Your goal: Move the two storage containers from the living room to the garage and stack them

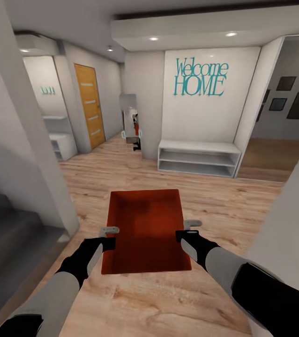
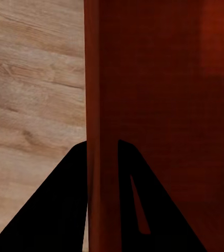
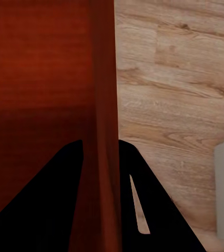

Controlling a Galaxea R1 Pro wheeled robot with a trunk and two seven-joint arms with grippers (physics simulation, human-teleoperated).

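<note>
One orange-red open-topped storage container (image 1: 145,229) hangs level between my arms above the light wood plank floor (image 1: 205,201), long side pointing ahead. My left gripper (image 1: 109,234) is shut on its left wall. My right gripper (image 1: 187,230) is shut on its right wall. In the left wrist view the left gripper (image 2: 102,144) pinches the thin wall, one finger outside and one inside the container (image 2: 164,79). The right wrist view shows the right gripper (image 3: 100,143) clamped the same way on the container (image 3: 38,63). The bin looks empty inside.
I stand in a hallway. A white wall corner (image 1: 37,164) and dark stairs (image 1: 9,234) are close on the left, another white wall (image 1: 290,224) close on the right. Ahead stand a white shelf bench (image 1: 198,159) and a light wooden door with frosted strips (image 1: 89,105).
</note>
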